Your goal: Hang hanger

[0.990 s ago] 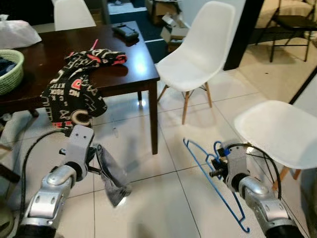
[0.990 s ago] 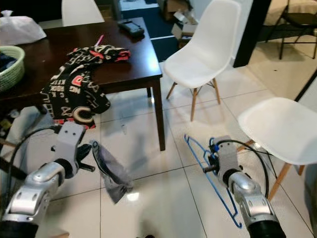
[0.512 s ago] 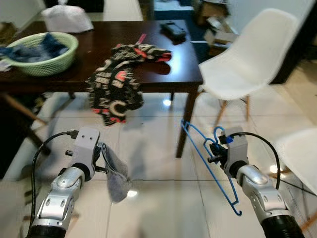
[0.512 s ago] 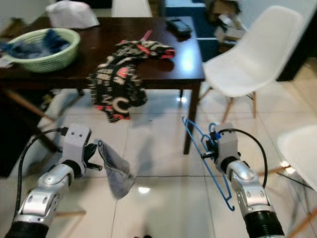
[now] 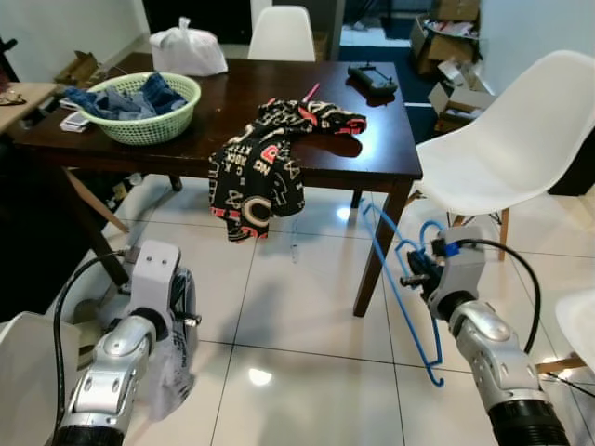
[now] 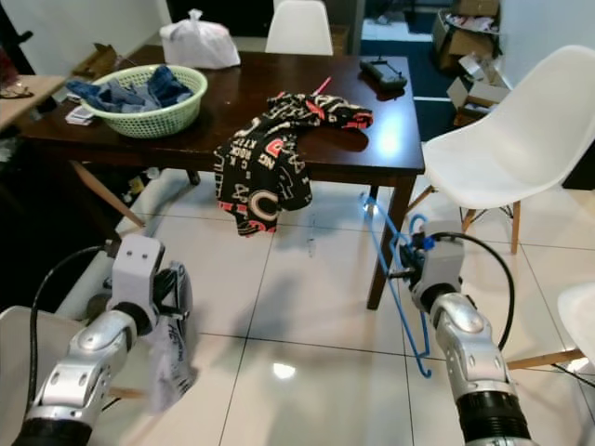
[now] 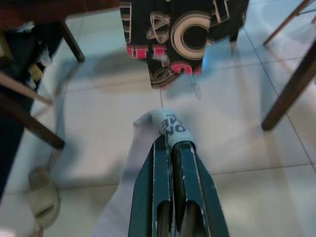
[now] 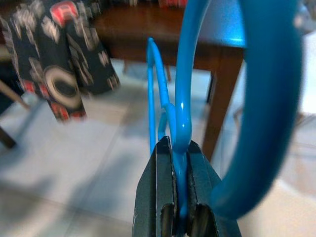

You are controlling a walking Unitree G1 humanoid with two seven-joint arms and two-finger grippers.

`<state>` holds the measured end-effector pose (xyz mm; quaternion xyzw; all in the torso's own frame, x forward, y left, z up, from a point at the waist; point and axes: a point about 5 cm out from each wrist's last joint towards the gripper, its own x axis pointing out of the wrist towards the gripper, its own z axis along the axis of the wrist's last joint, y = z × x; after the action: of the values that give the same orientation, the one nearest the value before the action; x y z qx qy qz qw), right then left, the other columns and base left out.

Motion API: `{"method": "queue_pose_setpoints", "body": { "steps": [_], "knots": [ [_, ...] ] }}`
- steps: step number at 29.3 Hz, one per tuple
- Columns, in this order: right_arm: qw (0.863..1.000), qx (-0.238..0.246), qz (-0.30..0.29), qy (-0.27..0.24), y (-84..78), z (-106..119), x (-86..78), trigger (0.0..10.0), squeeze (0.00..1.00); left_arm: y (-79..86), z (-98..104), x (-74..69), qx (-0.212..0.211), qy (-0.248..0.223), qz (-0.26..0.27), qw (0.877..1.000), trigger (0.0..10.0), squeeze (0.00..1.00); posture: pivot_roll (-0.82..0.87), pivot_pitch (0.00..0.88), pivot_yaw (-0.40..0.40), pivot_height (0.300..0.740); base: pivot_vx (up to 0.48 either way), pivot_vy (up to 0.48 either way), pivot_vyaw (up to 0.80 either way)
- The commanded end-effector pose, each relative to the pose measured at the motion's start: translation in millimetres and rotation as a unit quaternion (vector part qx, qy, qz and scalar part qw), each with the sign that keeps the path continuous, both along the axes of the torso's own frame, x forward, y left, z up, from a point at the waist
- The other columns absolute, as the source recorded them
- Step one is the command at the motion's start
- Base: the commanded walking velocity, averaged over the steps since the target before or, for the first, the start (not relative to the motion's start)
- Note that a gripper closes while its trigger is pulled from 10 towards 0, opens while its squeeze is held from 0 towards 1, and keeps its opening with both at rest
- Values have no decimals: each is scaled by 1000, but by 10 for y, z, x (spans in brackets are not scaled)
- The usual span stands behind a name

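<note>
A blue wire hanger [image 5: 398, 279] hangs tilted over the floor beside the table leg, with my right gripper [image 5: 415, 271] shut on its neck. In the right wrist view the fingers [image 8: 165, 168] pinch the hanger [image 8: 181, 98] just below its hook. My left gripper [image 5: 181, 299] is shut on a grey cloth [image 5: 171, 367] that droops along the arm toward the floor. The left wrist view shows the cloth [image 7: 169, 127] folded over the closed fingertips. A black, red and white patterned garment [image 5: 256, 172] hangs over the front edge of the dark wooden table [image 5: 376, 153].
On the table stand a green basket [image 5: 144, 116] of jeans, a white bag [image 5: 188, 51] and a black device [image 5: 372, 79]. White chairs stand at the right [image 5: 516, 139] and behind the table [image 5: 284, 32]. A sandal [image 7: 42, 197] lies on the tiles.
The camera has swung so the table now lies straight ahead. Both grippers keep their holds; the cloth now hangs closer against the left arm.
</note>
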<state>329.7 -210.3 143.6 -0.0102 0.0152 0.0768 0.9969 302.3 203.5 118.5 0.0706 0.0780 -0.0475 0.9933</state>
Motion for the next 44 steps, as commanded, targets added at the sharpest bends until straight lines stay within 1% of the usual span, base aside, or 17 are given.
{"method": "queue_pose_setpoints", "body": {
  "steps": [1, 5, 7, 12, 16, 21, 22, 25, 26, 27, 33, 34, 36, 38, 41, 42, 44],
  "knots": [
    [1000, -1, -7, -4, -52, 4, -27, 10000, 0, -43, 62, 17, -2, -15, -10, 1000, 10000, 0, 33, 132, 5, 740, 480, 0, 0],
    [1000, -2, 2, -9, 9, 55, 1, 10000, 0, -66, 129, 30, -5, -26, -14, 1000, 10000, 0, 31, 135, 4, 740, 480, 0, 0],
    [1000, -9, 13, -14, 88, 96, 19, 10000, 0, -98, 178, 32, -7, -34, -19, 999, 10000, 0, 33, 138, 1, 740, 480, 0, 0],
    [999, -18, 20, -22, 143, 157, 45, 10000, 0, -117, 213, 27, -8, -39, -23, 999, 10000, 0, 34, 140, -3, 740, 480, 0, 0],
    [998, -33, 34, -42, 252, 311, 92, 10000, 0, -126, 245, 7, -9, -43, -25, 999, 10000, 0, 36, 143, -7, 740, 480, 0, 0],
    [997, -44, 38, -50, 308, 359, 109, 10000, 0, -125, 252, 1, -10, -44, -25, 999, 10000, 0, 36, 143, -7, 740, 480, 0, 0],
    [996, -53, 38, -52, 347, 387, 127, 10000, 0, -123, 253, -3, -10, -43, -24, 999, 10000, 0, 36, 143, -7, 740, 480, 0, 0],
    [987, -142, 2, -71, 459, 566, 295, 10000, 0, -130, 249, -36, -7, -36, -31, 999, 10000, 0, 48, 146, -16, 740, 304, 0, 0],
    [987, -142, 2, -71, 459, 566, 295, 10000, 0, -130, 249, -36, -7, -36, -31, 999, 10000, 0, 48, 146, -16, 740, 296, 0, 0],
    [983, -166, -7, -78, 469, 614, 333, 10000, 0, -132, 249, -47, -6, -35, -32, 999, 10000, 0, 52, 147, -20, 740, 292, 0, 0],
    [975, -200, -17, -98, 523, 768, 417, 10000, 0, -161, 275, -83, -10, -34, -44, 998, 10000, 0, 55, 152, -26, 740, 358, 0, 0],
    [970, -220, -16, -107, 555, 799, 429, 10000, 0, -185, 286, -92, -16, -35, -50, 998, 10000, 0, 55, 156, -28, 740, 401, 0, 0],
    [970, -220, -16, -107, 555, 799, 429, 10000, 0, -185, 286, -92, -16, -35, -50, 998, 10000, 0, 55, 156, -28, 740, 401, 0, 0],
    [952, -281, -9, -121, 660, 823, 462, 10000, 0, -347, 326, -163, -45, -27, -110, 993, 10000, 0, 57, 164, -33, 740, 131, 0, 0],
    [944, -305, -8, -126, 697, 827, 476, 10000, 0, -418, 340, -203, -51, -22, -139, 989, 10000, 0, 58, 167, -34, 740, 0, 0, 0],
    [929, -345, -5, -135, 745, 828, 497, 10000, 0, -474, 353, -251, -51, -14, -166, 985, 10000, 0, 61, 173, -37, 740, 0, 0, 0],
    [870, -464, -5, -169, 833, 799, 544, 10000, 0, -492, 379, -306, -50, -6, -177, 983, 10000, 0, 65, 181, -43, 740, 0, 0, 0]
  ]
}}
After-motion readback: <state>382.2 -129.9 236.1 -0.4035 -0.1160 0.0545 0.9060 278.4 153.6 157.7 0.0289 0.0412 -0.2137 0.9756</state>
